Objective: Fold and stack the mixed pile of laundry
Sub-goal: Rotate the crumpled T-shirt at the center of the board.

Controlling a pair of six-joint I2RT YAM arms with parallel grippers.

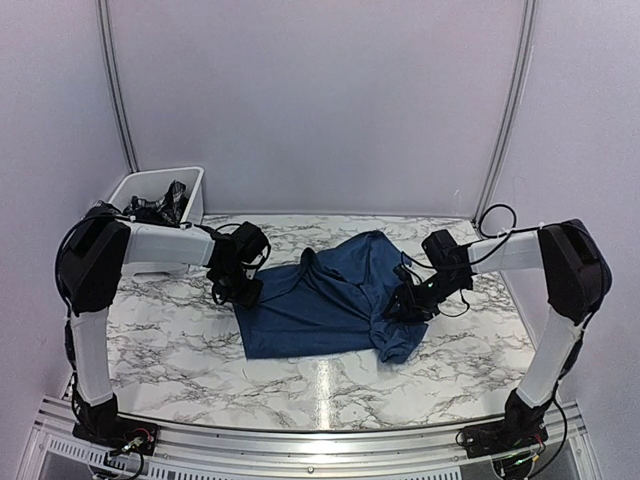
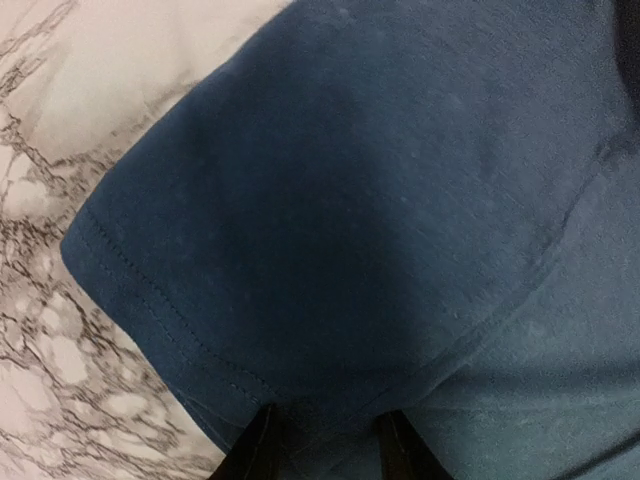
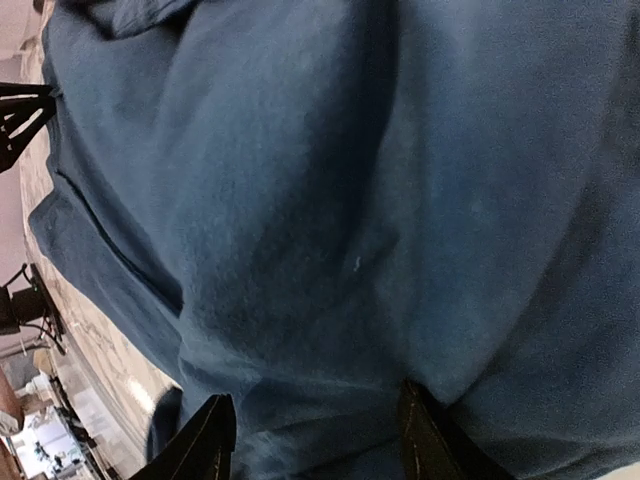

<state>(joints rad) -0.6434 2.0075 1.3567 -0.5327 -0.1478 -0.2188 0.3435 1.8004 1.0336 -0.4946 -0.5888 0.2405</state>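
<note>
Left fingers spread, right fingers straddling bunched navy t-shirt — grip unclear, marble table, white walls

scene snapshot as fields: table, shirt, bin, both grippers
table: marble, holds the shirt
shirt: navy, spread mid-table, rumpled, not yet folded
bin: white, far left corner
checked cloth: dark, inside the bin
left gripper: at the hem of a sleeve, open; sleeve lies flat
right gripper: at the shirt's opposite side, cloth bunched between its fingers; grip unclear
</note>
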